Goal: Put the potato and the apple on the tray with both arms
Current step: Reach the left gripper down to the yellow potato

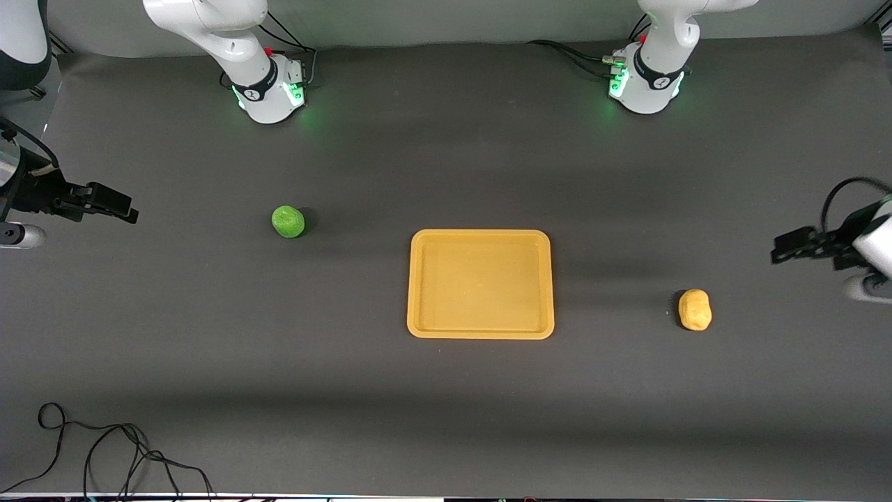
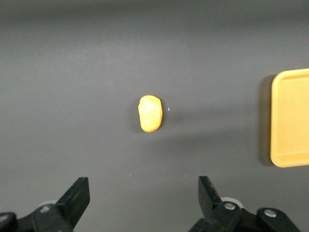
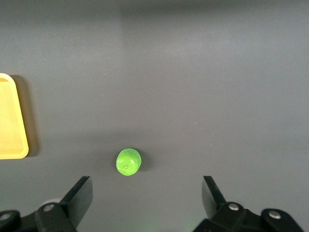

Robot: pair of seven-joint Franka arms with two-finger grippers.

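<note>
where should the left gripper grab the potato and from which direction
Probably straight down from above, closing across its narrow middle. The potato lies flat on the table as a lumpy oval with nothing touching it, well apart from the tray. The left gripper is open, wider than the potato.

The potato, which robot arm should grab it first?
The left arm. The potato lies toward its end of the table, with the open left gripper up above it. The right gripper hangs open by the apple.

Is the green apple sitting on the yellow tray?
No, the apple lies on the dark table toward the right arm's end, well apart from the tray, which holds nothing.
</note>
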